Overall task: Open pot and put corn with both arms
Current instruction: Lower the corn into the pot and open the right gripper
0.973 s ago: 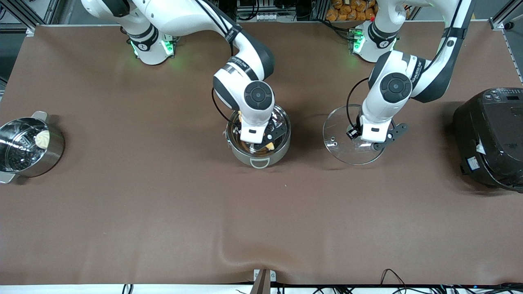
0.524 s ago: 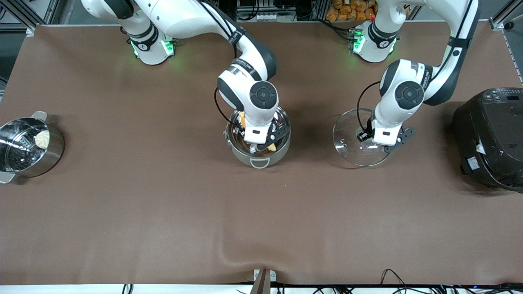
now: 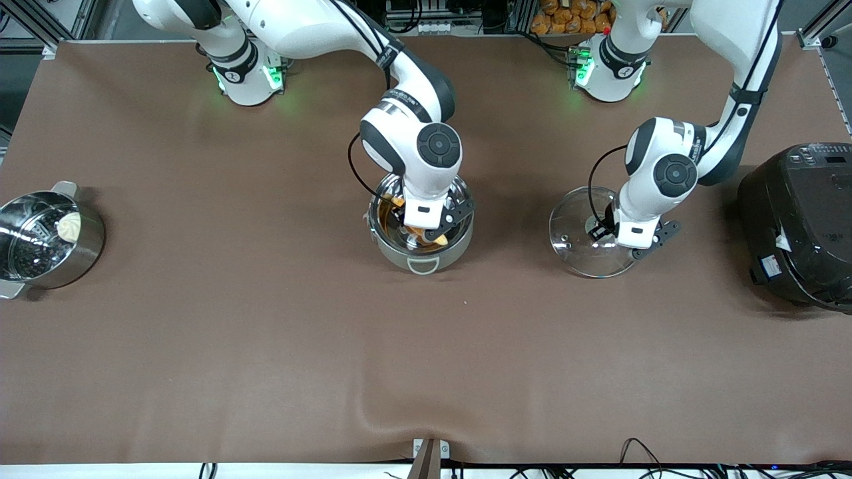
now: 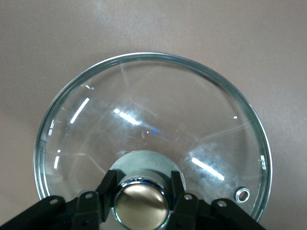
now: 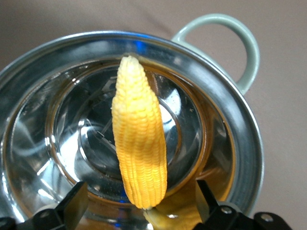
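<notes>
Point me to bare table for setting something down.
Bare: the stretch between the steamer pot and the pot, and the whole strip nearer the front camera. Crowded: pot to lid to rice cooker, where both end effectors work.

Both arms are glossy white with dark grey joint sections. Each wrist carries a round dark grey cap with a small centre disc, seen on the right arm (image 3: 438,148) and the left arm (image 3: 675,175). The bases show black collar bands and a green glow. A thin black cable loops beside each wrist, and black cabling runs along the upper links. The left pincer (image 4: 141,203) and right pincer (image 5: 139,211) are matt black, angular, with small silver screws.
</notes>
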Tool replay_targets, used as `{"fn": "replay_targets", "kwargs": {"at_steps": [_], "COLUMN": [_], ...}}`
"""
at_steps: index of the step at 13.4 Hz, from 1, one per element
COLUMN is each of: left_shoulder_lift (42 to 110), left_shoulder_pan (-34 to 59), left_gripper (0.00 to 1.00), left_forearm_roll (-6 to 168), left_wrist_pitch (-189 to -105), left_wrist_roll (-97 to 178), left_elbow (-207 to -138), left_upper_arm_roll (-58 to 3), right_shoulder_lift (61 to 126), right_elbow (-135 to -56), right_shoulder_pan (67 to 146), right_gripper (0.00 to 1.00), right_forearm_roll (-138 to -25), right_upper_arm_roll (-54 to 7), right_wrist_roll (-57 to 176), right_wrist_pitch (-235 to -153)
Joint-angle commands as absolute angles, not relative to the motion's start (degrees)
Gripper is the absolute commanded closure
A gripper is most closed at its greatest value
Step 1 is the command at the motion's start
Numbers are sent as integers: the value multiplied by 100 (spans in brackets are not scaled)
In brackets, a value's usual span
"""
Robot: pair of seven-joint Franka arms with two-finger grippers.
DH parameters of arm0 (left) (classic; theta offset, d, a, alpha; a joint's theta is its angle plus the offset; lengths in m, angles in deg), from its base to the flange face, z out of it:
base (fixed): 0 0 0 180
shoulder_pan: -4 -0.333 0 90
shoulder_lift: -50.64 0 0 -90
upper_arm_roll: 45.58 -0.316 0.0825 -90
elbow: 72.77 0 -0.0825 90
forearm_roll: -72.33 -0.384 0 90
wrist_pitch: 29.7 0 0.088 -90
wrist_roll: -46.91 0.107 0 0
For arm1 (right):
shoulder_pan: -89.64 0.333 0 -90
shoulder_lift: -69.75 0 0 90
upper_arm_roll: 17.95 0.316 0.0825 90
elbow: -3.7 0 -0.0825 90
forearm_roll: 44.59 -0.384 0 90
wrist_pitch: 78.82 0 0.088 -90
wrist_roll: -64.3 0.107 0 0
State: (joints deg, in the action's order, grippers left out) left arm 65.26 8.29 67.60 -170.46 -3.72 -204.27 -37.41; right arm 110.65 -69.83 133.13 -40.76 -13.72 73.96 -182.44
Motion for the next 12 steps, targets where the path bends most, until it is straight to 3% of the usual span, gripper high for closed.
{"fn": "replay_targets", "kwargs": {"at_steps": [1, 6, 7, 8, 9, 12], "left_shoulder_lift": [6557, 6602, 6576, 6541, 6488, 6068], "left_shoulder_pan": [698, 690, 637, 585, 593, 593], "left_gripper": [100, 97, 70, 27, 0, 0], "left_forearm_roll": [6767, 6758, 6758, 6758, 6758, 6758], "left_wrist_pitch": [-17391, -17524, -17524, -17524, -17524, -17393], "left_wrist_roll": [-239, -222, -230, -222, -230, -239], "left_elbow": [-20566, -20672, -20663, -20628, -20610, -20426], "left_upper_arm_roll": [-3688, -3705, -3697, -3688, -3679, -3653], "right_shoulder_lift": [10809, 9895, 9737, 9596, 9481, 8955], "right_elbow": [-6889, -6916, -6916, -6933, -6933, -7099], "right_shoulder_pan": [13219, 12035, 11683, 11323, 11015, 9925], "right_gripper": [0, 0, 0, 0, 0, 0], "right_forearm_roll": [-4010, -4002, -4002, -4002, -4010, -4342], "right_upper_arm_roll": [-1417, -1435, -1435, -1426, -1426, -1435], "right_wrist_roll": [7405, 6784, 6616, 6458, 6291, 5640], "right_wrist_pitch": [-17929, -17165, -17094, -16971, -16752, -16452]}}
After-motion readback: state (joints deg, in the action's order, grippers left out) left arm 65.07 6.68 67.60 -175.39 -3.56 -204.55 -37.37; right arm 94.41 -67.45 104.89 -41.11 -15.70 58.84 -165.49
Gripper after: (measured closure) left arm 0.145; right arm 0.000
